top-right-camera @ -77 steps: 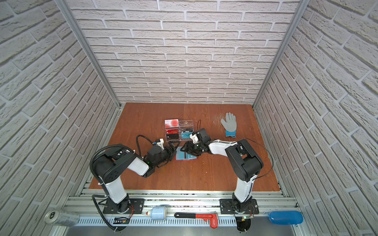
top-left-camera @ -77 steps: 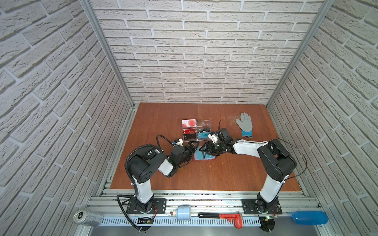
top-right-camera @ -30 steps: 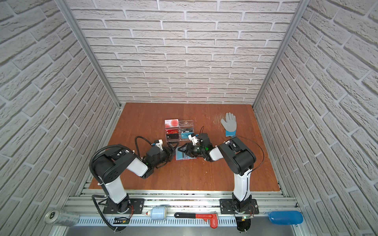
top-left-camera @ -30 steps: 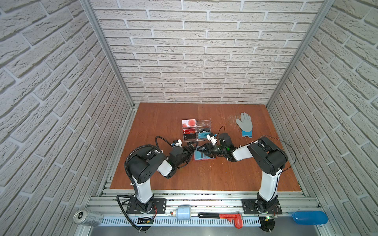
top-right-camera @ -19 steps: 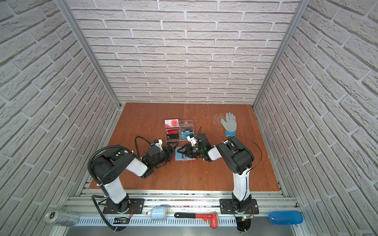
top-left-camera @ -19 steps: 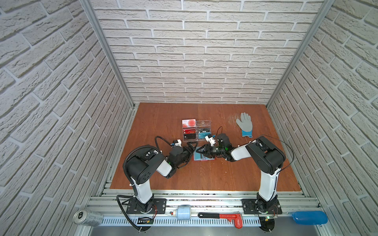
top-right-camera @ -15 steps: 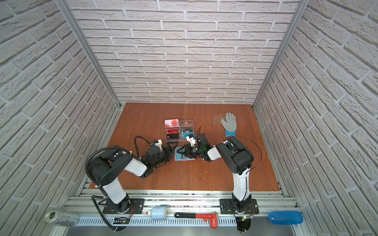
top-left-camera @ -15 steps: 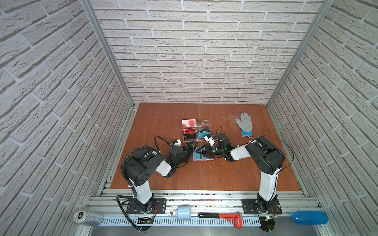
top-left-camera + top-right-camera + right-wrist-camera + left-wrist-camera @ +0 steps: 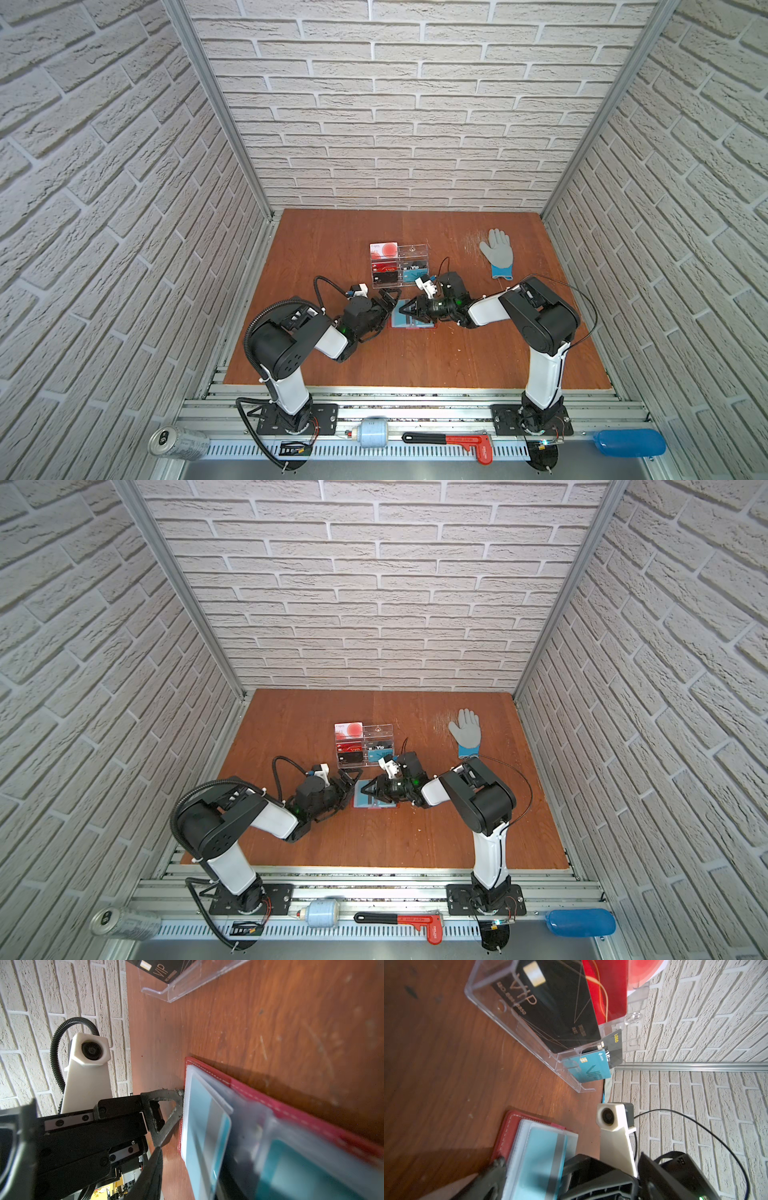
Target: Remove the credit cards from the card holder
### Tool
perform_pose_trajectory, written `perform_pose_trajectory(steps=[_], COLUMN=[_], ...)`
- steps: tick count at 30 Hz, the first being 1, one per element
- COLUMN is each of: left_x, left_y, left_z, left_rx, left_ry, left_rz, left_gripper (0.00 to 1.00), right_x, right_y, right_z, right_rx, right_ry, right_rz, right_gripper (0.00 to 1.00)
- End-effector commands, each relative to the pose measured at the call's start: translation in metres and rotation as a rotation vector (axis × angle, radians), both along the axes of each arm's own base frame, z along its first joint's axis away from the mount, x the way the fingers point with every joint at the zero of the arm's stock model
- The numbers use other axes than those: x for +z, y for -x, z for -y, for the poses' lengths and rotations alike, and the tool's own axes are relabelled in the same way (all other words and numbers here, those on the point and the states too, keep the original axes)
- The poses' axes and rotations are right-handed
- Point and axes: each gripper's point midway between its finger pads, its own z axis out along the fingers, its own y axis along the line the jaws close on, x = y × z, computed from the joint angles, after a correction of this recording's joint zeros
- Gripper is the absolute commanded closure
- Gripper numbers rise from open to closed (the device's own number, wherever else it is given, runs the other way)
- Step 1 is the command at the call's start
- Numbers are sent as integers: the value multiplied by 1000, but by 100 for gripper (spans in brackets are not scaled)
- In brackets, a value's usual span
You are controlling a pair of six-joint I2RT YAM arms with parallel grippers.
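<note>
The card holder (image 9: 428, 327), a red wallet, lies open and flat on the table in both top views. Its clear sleeves hold the credit cards. A pale blue card with a grey stripe (image 9: 542, 1157) (image 9: 205, 1126) lies on top. My left gripper (image 9: 392, 300) (image 9: 351, 784) is open at the wallet's left edge, with one of its fingers (image 9: 166, 1095) touching that edge. My right gripper (image 9: 408, 311) (image 9: 370, 791) reaches across the wallet from the right. Its dark fingers (image 9: 583, 1167) sit at the striped card's edge, jaws narrowed. Whether they pinch the card is hidden.
A clear acrylic stand (image 9: 399, 266) with VIP cards stands just behind the wallet. A grey glove (image 9: 496, 253) lies at the back right. On the front rail lie a can (image 9: 178, 442), a red wrench (image 9: 453, 440) and a blue object (image 9: 629, 442).
My right gripper has slid left over the open wallet and its jaws have narrowed. The left gripper has stayed open at the wallet's left edge.
</note>
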Motion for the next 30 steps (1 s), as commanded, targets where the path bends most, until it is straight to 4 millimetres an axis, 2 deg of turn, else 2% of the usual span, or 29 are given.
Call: perform_pose_trajectory(steps=[1, 8, 30], left_x=[-39, -40, -42], left_y=[13, 14, 16], left_z=[-13, -14, -18], left_rx=[8, 5, 15], left_ry=[-92, -97, -99], left_rz=[-100, -103, -106], left_gripper=[2, 2, 2], right_x=[24, 27, 27], right_y=[-7, -8, -10], right_z=[1, 1, 17], right_rx=[10, 10, -3], right_ry=[-35, -54, -7], right_rz=[64, 70, 75], right_gripper=[64, 69, 74])
